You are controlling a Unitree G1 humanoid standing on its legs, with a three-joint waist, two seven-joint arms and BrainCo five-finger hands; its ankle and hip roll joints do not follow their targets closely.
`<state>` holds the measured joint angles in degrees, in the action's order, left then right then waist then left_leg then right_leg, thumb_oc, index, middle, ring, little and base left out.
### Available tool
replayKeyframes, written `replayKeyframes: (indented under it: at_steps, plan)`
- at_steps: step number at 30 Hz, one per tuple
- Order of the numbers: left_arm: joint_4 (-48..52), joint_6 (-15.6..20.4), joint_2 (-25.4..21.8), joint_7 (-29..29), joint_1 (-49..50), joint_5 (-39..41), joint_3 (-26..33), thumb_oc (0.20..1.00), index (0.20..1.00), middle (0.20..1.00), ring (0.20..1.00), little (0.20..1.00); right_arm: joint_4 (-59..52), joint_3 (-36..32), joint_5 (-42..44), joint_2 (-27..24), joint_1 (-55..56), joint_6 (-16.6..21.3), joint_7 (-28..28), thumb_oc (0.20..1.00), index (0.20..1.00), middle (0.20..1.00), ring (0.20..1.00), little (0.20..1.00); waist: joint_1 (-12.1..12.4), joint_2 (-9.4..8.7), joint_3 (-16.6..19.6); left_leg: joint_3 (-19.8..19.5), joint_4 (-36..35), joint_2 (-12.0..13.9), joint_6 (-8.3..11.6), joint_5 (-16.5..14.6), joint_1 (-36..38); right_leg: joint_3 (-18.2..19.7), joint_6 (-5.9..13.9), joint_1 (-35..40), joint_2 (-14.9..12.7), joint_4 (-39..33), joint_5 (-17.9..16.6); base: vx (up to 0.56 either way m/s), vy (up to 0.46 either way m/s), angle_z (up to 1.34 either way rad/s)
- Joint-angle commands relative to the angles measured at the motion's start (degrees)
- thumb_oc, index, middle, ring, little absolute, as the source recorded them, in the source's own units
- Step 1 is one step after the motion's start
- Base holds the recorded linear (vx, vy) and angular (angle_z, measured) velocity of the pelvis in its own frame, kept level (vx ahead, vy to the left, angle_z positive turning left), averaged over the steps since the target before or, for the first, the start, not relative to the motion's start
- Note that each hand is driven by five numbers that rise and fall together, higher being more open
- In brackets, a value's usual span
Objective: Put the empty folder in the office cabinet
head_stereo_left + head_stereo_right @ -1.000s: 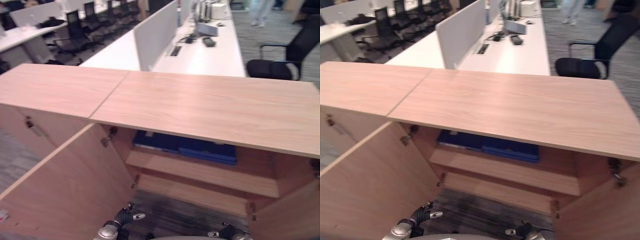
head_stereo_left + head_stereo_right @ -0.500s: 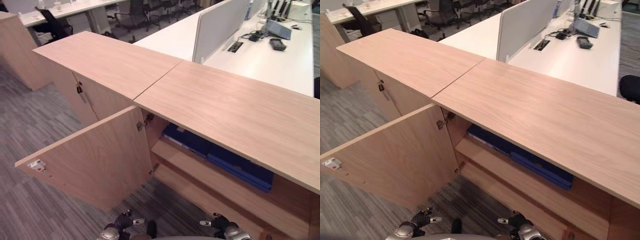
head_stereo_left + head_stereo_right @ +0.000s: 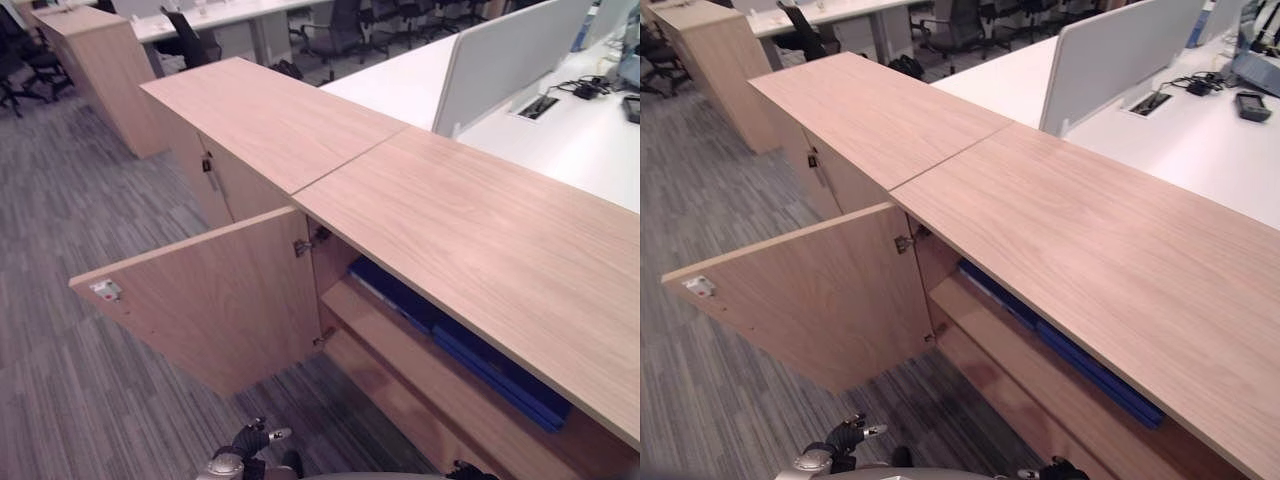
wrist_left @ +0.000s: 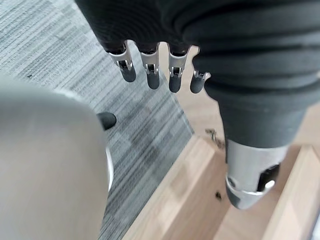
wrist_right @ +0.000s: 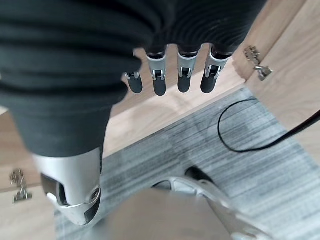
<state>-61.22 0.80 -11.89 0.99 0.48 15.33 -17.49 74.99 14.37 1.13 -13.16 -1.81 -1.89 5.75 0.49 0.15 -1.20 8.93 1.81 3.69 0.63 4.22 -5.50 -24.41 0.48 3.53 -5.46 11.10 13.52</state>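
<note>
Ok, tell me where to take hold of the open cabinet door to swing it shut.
Grip the open door at its free vertical edge, just below the white catch. That is farthest from the hinges, so it should swing most easily. No handle shows on the face towards you, so curl the left hand round that edge from the left, probably with fingers on the outer face.

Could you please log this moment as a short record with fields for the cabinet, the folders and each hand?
cabinet: wooden, left door swung open
folders: blue, lying flat on the upper shelf inside the cabinet
left hand: open, fingers straight, holding nothing, over the carpet
right hand: open, holding nothing, low in front of the cabinet
task state: folders lie in the cabinet, neither hand carries one
</note>
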Motion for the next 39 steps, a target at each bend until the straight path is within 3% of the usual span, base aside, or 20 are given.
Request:
replayKeyframes:
  at_steps: [1,8,11,17,19,24,32,33,39]
  plan:
    - [-2.92,1.3,-1.43,-0.44,-1.76,0.98,3.63,1.0,1.0,1.0,1.0,1.0,2.94,-2.32,1.95,0.18,-2.59,0.82,0.72,1.0,1.0,1.0,1.0,1.0,1.02,-0.18,-0.52,-1.89,-0.55,0.2,1.42,-3.18,0.56,0.43,3.0,1.52,0.0,-9.6,-7.01,0.0,0.095,0.38]
    - [-10.94,1.04,-5.89,-0.03,1.25,2.89,13.83,1.0,1.0,1.0,1.0,1.0,1.15,-3.69,2.78,-0.28,-2.15,1.84,0.15,1.0,1.0,1.0,1.0,1.0,2.22,1.52,0.85,-3.56,-5.21,-1.45,1.51,-2.22,3.07,-0.67,4.01,2.45,-0.78,-11.22,-8.13,0.01,0.102,0.22]
    - [-12.16,1.38,-15.45,0.22,0.79,2.25,21.64,1.0,1.0,1.0,1.0,1.0,1.81,-3.51,1.51,-0.5,-0.68,1.71,-1.22,1.0,1.0,1.0,1.0,1.0,2.73,2.4,2.24,-2.97,-6.36,-2.08,1.3,-3.03,5.28,0.34,4.64,3.18,-1.43,-11.71,-8.65,0.0,0.148,-0.07]
    - [-3.12,1.08,-26.07,0.74,-3.35,1.65,23.93,1.0,1.0,1.0,1.0,1.0,5.42,-5.54,0.3,-2.28,0.64,0.18,-2.42,1.0,1.0,1.0,1.0,1.0,2.91,2.63,3.68,-3.06,-6.7,-2.99,0.76,-3.87,6.3,0.62,5.75,3.76,-2.41,-12.04,-9.48,0.0,0.078,-0.09]
    - [-3.04,1.01,-29.51,1.38,-6.57,-2.06,22.82,1.0,1.0,1.0,1.0,1.0,5.45,-5.51,0.34,-2.35,1.02,0.09,-2.75,1.0,1.0,1.0,1.0,1.0,2.48,2.53,3.95,-2.95,-6.81,-3.29,0.66,-4.09,6.56,0.83,6.08,3.92,-2.6,-12.18,-9.71,0.0,0.041,-0.08]
    - [-1.75,0.79,-33.11,4.46,-12.31,-9.18,18.81,1.0,1.0,1.0,1.0,1.0,5.45,-5.14,0.6,-2.45,0.78,0.12,-2.88,1.0,1.0,1.0,1.0,1.0,1.55,2.47,4.13,-2.21,-6.81,-3.67,0.04,-3.52,6.23,0.88,6.19,3.28,-3.12,-12.23,-10.89,-0.04,0.034,-0.02]
    - [-3.27,0.92,-34.13,5.82,-17.38,-11.52,15.16,1.0,1.0,1.0,1.0,1.0,5.48,-4.8,0.84,-2.71,0.64,0.29,-2.99,1.0,1.0,1.0,1.0,1.0,0.64,2.74,4.34,-1.58,-6.81,-3.93,-0.22,-3.92,6.56,1.74,6.59,3.08,-3.4,-12.24,-11.2,0.0,0.027,-0.05]
    - [-7.42,1.04,-33.33,6.42,-22.97,-11.04,12.16,1.0,1.0,1.0,1.0,1.0,5.84,-5.04,1.02,-3.33,1.15,0.49,-2.92,1.0,1.0,1.0,1.0,1.0,-0.96,2.84,4.56,-0.51,-6.81,-4.03,-0.54,-4.51,7.25,2.69,7.06,2.97,-3.59,-12.54,-11.71,0.01,0.087,-0.1]
    - [-10.19,1.17,-35.02,7.68,-29.58,-14.31,8.11,1.0,1.0,1.0,1.0,1.0,5.64,-5.83,1.88,-4.55,1.24,1.02,-2.56,1.0,1.0,1.0,1.0,1.0,-2.68,2.32,4.63,1.07,-6.81,-3.94,-0.85,-5.1,7.78,4.66,7.6,2.32,-3.54,-12.75,-12.62,-0.01,0.046,-0.26]
